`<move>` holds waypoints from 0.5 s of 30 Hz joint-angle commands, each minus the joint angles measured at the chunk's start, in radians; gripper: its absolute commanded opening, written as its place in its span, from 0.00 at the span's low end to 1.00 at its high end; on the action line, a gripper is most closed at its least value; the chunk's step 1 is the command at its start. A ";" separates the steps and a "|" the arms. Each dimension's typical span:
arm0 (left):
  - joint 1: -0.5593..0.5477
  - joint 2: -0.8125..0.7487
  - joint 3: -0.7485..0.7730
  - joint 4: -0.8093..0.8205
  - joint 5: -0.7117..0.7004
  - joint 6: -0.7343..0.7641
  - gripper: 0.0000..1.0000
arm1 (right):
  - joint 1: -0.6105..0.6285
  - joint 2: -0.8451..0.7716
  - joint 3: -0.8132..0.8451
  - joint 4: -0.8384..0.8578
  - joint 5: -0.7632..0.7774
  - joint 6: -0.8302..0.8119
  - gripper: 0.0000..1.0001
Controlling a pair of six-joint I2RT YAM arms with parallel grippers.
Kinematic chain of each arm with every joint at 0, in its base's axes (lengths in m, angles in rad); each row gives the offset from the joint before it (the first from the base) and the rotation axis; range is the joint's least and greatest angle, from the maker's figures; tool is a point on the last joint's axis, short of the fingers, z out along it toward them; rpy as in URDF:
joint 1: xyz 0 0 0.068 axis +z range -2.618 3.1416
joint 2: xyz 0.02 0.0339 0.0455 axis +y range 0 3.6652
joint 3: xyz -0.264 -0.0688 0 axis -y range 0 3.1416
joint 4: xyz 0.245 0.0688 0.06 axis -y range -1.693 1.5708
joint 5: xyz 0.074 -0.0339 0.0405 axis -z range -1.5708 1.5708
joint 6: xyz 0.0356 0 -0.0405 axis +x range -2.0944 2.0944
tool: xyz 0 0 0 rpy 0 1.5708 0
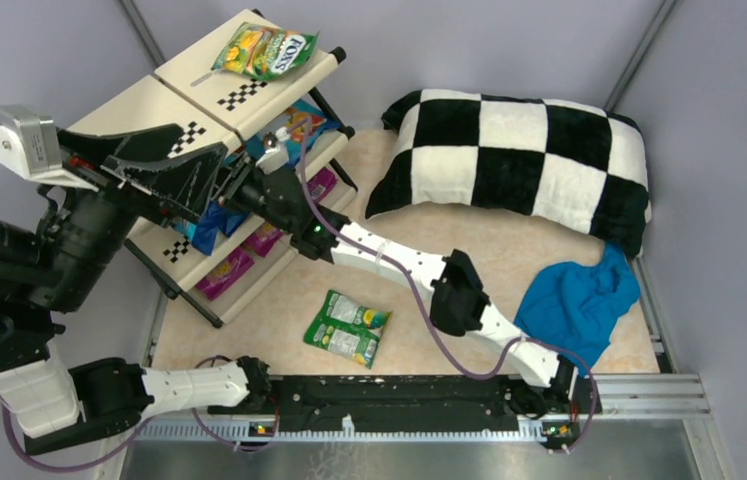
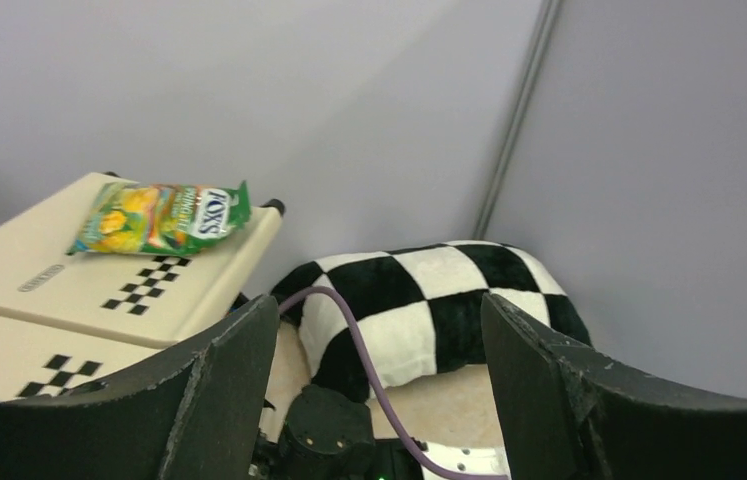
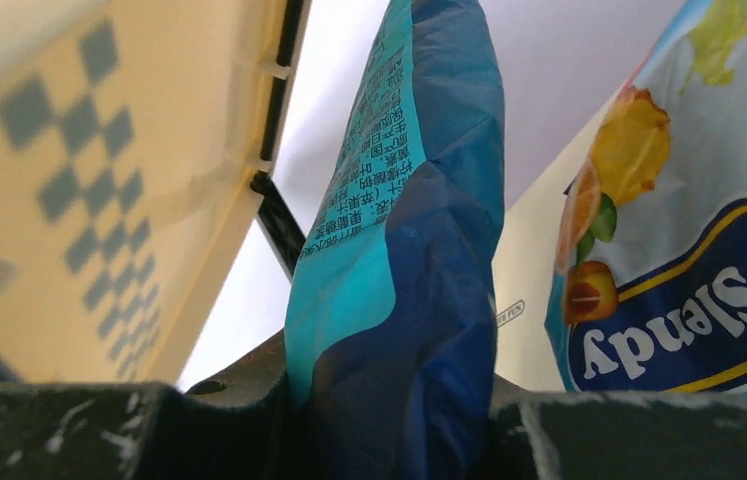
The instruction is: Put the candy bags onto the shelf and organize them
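Right wrist view: right gripper (image 3: 394, 425) is clenched on a blue candy bag (image 3: 419, 230), held edge-up just beside the Slendy bag (image 3: 679, 260), under a tier of the shelf (image 3: 119, 170); judged risk: let go upright on the slant, it may topple, slide forward or shove its neighbour. Left gripper (image 2: 379, 380) hangs released and empty by the shelf; FOX'S bag (image 2: 164, 217) lies on the top tier; a green-white bag (image 1: 347, 328) lies unshelved on the table (image 1: 259, 320).

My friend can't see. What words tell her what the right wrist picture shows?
A blue candy bag fills the middle, pinched between the black fingers of the right tool. The cream shelf with its checkered strip is on the left, and a fruit-printed bag marked Slendy on the right.
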 commanded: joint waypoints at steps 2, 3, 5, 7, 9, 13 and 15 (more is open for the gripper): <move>0.079 -0.030 0.047 -0.079 -0.022 0.068 0.81 | 0.053 0.023 0.165 0.190 0.143 -0.096 0.04; 0.101 -0.034 0.051 -0.089 -0.020 0.070 0.81 | 0.061 0.026 0.167 0.197 0.163 -0.123 0.04; 0.150 -0.039 0.049 -0.107 -0.010 0.076 0.81 | 0.075 0.054 0.187 0.221 0.178 -0.157 0.05; 0.194 -0.039 0.049 -0.123 0.010 0.088 0.82 | 0.089 0.095 0.230 0.231 0.190 -0.169 0.06; 0.232 -0.028 0.063 -0.151 0.000 0.097 0.83 | 0.097 0.112 0.239 0.235 0.212 -0.176 0.08; 0.249 -0.045 0.063 -0.159 0.007 0.079 0.84 | 0.108 0.134 0.238 0.249 0.224 -0.184 0.16; 0.253 -0.057 0.064 -0.157 0.011 0.064 0.84 | 0.116 0.140 0.238 0.265 0.238 -0.194 0.24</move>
